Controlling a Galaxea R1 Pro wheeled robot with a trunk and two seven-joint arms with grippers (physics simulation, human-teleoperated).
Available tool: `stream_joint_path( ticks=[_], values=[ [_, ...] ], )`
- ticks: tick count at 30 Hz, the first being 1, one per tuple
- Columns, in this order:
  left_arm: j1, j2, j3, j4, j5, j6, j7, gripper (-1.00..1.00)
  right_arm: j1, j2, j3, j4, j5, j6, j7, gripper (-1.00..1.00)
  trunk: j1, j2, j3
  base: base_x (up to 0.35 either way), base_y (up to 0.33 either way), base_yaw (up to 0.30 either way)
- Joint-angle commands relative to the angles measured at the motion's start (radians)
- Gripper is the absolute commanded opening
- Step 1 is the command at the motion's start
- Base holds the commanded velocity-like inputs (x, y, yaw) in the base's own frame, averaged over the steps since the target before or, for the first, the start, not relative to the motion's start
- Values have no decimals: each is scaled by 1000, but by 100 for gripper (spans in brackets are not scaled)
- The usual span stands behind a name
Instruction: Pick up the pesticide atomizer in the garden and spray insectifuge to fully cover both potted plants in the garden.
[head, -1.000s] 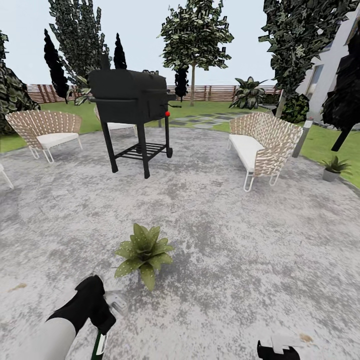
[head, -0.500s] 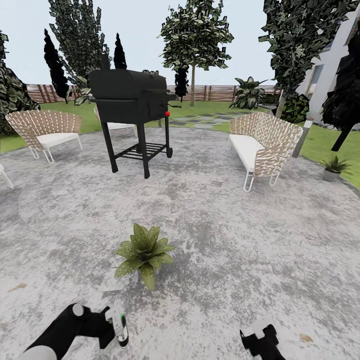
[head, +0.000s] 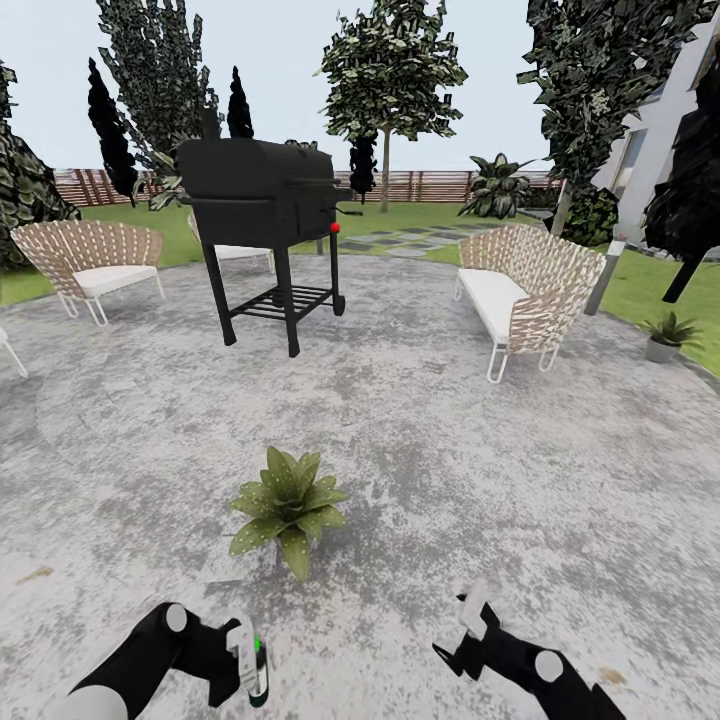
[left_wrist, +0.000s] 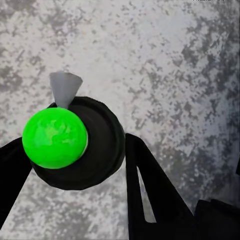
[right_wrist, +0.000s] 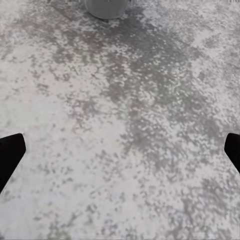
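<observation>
While my left end effector (head: 243, 655) stays clenched on the pesticide atomizer (head: 257, 672) low over the patio (head: 450, 450), my right end effector (head: 470, 630) hangs released, near the potted plant (head: 288, 507).

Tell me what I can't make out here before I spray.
- Atomizer: left wrist view shows its end on, label out of sight; in head view left gripper covers most of it.
- Plant pot: leaves hide it in head view.
- Right gripper: wrist view crops all but its fingertips.
</observation>
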Motion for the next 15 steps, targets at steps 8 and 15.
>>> stream_joint_path(
  ticks=[8, 15],
  values=[
    [-3, -11, 7, 0, -12, -6, -34, -100, -1, 54, 165, -2, 12, -7, 10, -100, 0, 0, -1, 0, 0, 0],
    [-3, -44, 5, -1, -19, -7, -30, -100, -1, 132, 180, -4, 13, -7, 11, -100, 0, 0, -1, 0, 0, 0]
  ],
)
